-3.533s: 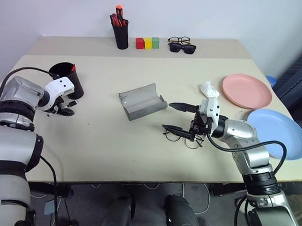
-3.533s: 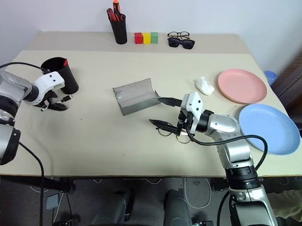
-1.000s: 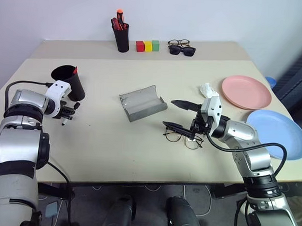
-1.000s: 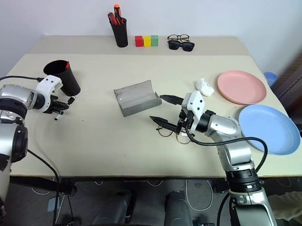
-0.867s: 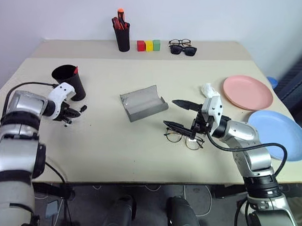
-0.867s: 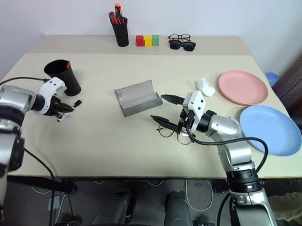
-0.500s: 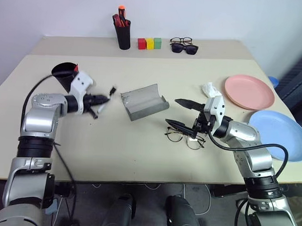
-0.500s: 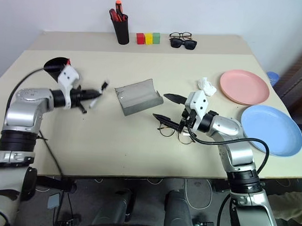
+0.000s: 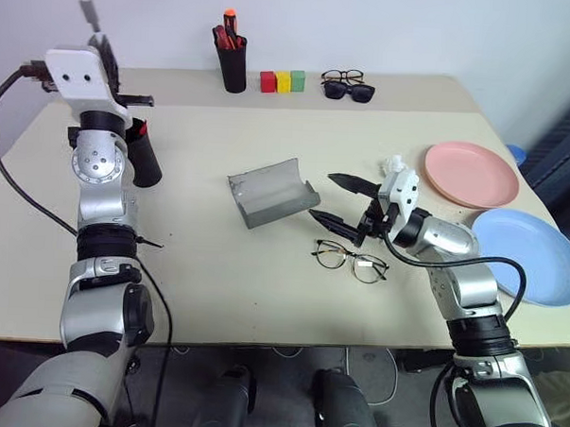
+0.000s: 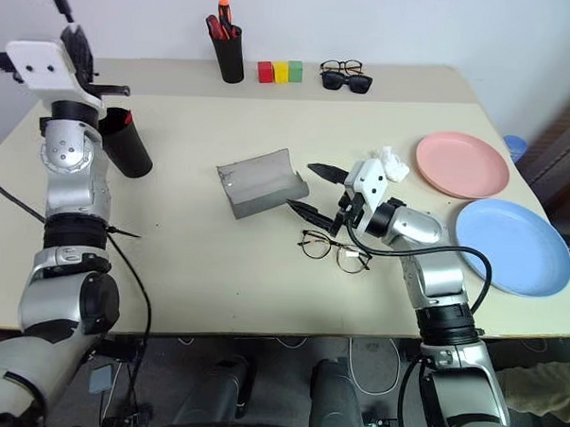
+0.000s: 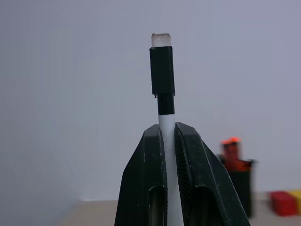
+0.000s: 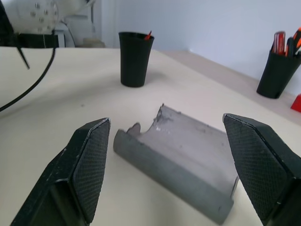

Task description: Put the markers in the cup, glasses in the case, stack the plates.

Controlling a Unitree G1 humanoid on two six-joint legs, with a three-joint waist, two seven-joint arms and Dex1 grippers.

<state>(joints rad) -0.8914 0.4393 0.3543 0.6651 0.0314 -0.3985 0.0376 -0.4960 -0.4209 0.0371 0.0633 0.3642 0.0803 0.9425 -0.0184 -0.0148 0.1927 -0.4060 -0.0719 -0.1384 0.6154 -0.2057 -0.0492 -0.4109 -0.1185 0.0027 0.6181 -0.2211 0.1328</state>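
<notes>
My left gripper [image 11: 169, 136] clamping the white marker [image 11: 162, 70] upright — above the cup [image 9: 144, 155], my right gripper [image 9: 340, 199] gaping wide, hovering beside the glasses [image 9: 350, 261] and case [image 9: 270, 191].

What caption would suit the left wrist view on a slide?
Left gripper pinching a white marker, black cap up, against a plain wall.

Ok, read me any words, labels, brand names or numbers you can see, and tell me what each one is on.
None can be read: the white marker, black cup, grey case, both plates and the coloured blocks show no legible text.
</notes>
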